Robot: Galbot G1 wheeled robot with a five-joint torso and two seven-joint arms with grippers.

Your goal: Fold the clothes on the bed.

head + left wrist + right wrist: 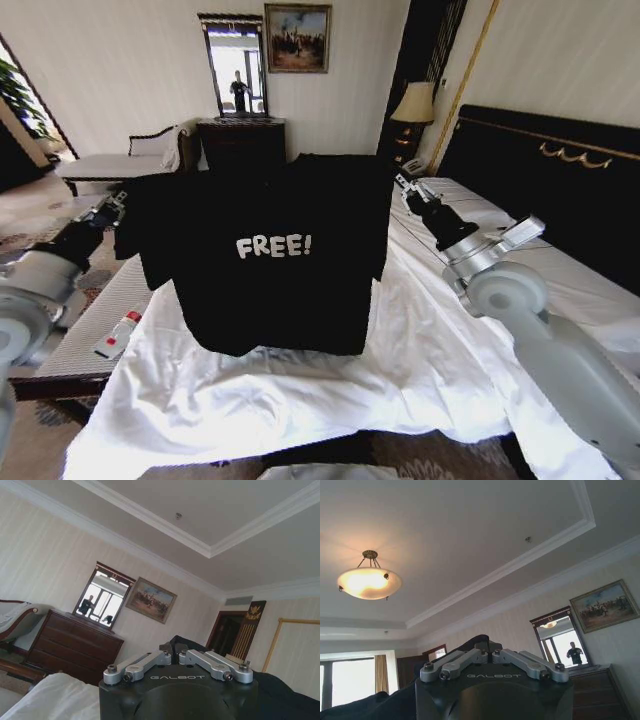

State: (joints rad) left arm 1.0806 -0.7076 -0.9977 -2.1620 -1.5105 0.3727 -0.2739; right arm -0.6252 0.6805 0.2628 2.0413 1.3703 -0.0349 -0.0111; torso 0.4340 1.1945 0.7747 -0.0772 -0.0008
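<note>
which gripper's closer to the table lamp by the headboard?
Right. The right gripper pinches the T-shirt corner just below the lamp; the left gripper holds the opposite sleeve, across the bed near the bench.

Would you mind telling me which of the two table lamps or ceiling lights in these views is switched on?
The ceiling light, a glowing bowl on a brass mount, is lit. The shaded table lamp beside the headboard looks unlit.

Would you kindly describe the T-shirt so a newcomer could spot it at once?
Look at the white bed. Above its near end, the left gripper and right gripper hold up the T-shirt. It is black, with white "FREE!" lettering.
</note>
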